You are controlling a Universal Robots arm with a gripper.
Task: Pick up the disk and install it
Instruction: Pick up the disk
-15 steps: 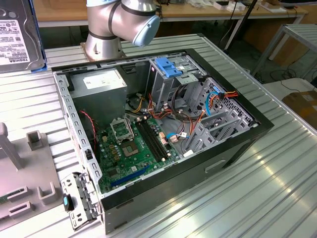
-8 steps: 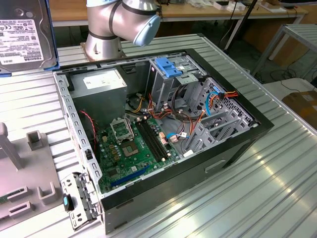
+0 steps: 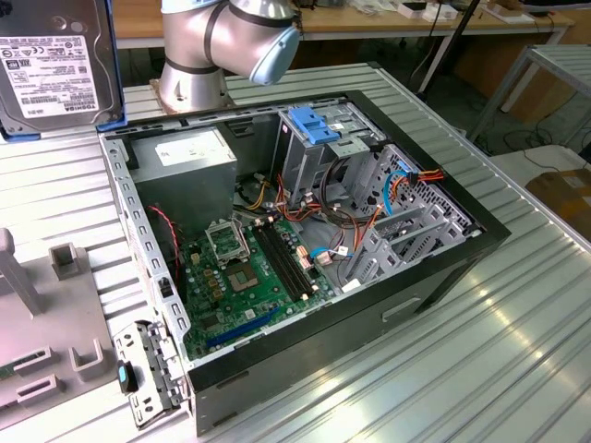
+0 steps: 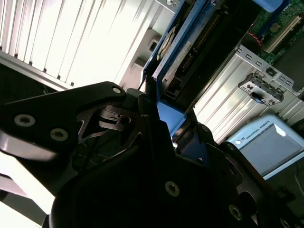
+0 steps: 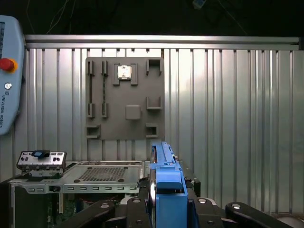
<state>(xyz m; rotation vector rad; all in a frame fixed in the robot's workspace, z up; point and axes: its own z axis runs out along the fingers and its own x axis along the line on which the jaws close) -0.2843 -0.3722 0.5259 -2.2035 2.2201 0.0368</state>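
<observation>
The gripper (image 5: pixel 166 202) is clamped on the disk (image 5: pixel 164 166): in both wrist views its 2 black fingers (image 4: pixel 142 107) press against the blue carrier rail from either side, with the drive standing on edge between them. In the exterior view the disk (image 3: pixel 54 65) hangs off the table at that view's upper left, white label facing the camera. It is well apart from the open computer case (image 3: pixel 305 240), and the arm (image 3: pixel 231 37) rises behind the case's far wall.

Inside the case, the metal drive cage (image 3: pixel 305 157) stands beside the grey power supply (image 3: pixel 180 157), with a blue bracket (image 3: pixel 319 125) on top and loose red and orange cables (image 3: pixel 369 217) just beside it. The green motherboard (image 3: pixel 249 268) lies on the case floor. The first wrist view looks down past the drive to a grey fixture plate (image 5: pixel 126 95) on the ribbed table (image 5: pixel 237 118).

The step in hand looks like the carry, with the install not yet begun. Doing it well likely means keeping the squeeze on the rail firm, so the drive cannot pivot. It should also stay high enough to clear the case wall, and the 2 rails should be square to the cage so they do not snag the cables
</observation>
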